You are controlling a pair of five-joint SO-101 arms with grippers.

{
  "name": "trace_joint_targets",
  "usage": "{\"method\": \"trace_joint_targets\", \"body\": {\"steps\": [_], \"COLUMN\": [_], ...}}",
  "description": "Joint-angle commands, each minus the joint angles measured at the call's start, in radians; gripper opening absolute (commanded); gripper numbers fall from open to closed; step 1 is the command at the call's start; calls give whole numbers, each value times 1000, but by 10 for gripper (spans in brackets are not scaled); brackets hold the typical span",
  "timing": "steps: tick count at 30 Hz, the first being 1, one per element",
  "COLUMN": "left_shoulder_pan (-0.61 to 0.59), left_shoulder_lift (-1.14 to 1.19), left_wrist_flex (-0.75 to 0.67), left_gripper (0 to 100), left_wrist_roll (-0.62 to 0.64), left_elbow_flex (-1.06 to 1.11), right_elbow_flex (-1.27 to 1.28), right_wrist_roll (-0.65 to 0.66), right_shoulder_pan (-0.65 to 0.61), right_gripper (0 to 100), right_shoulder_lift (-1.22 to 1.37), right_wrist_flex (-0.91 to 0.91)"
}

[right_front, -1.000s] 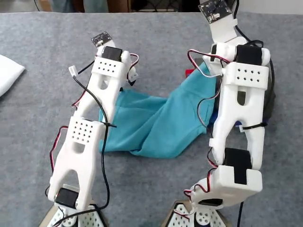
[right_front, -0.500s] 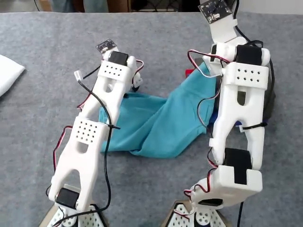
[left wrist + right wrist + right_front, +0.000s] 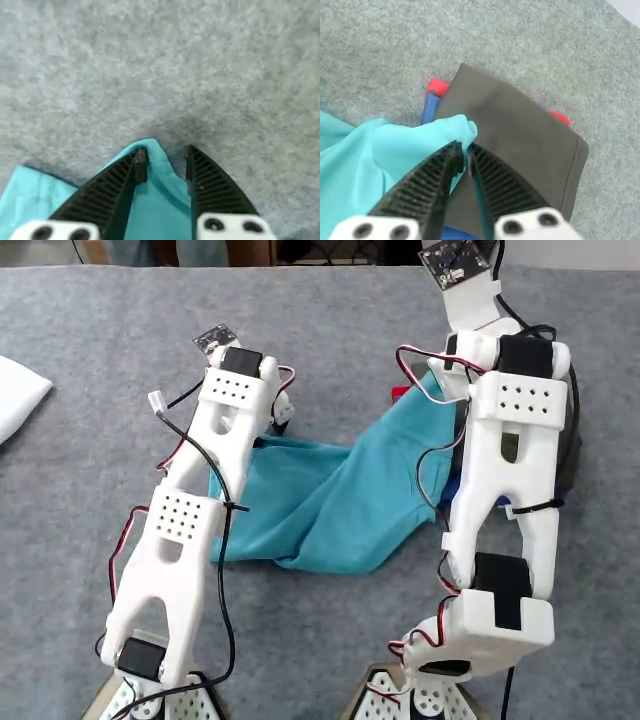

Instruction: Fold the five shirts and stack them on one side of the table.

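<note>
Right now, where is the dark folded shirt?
In the right wrist view the dark folded shirt lies on a red shirt and a blue shirt, under the right gripper pinching the teal shirt.

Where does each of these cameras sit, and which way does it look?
High view: fixed above, looking down at the table; left arm and right arm show, teal shirt between them.
Left wrist view: on the left arm, looking past the left claw, open over a shirt corner.
Right wrist view: on the right arm, looking past the right claw, shut on the shirt, above a dark folded shirt.
Shared: all three show the teal shirt.
</note>
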Motion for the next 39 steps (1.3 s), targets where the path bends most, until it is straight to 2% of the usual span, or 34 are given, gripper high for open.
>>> {"method": "trace_joint_targets", "body": {"steps": [1,16,21,24,28,32,36,39], "left_shoulder_pan": [-64,-82,-79,-62,-64,-71,-84,-102], "left_shoulder_lift": [0,5,5,5,-8,-8,-9,-120], "left_wrist_flex": [23,17,14,-3,-6,26,92,92], "left_gripper": [155,151,82,31,29,29,28,28], "left_wrist_roll": [6,0,-5,-87,-107,-153,-238,-302], "left_elbow_flex": [-13,-4,4,4,-4,-142,-427,-420], "right_elbow_flex": [2,2,2,2,2,-8,-10,-54], "right_wrist_roll": [11,11,11,11,11,0,0,0], "right_shoulder_pan": [9,9,9,9,9,5,-54,-110], "right_gripper": [15,15,15,15,15,15,15,15], "right_shoulder_lift": [-33,-33,-33,-33,-39,-47,-136,-226], "right_wrist_flex": [-21,-21,-21,-21,-21,-17,-23,-25]}}
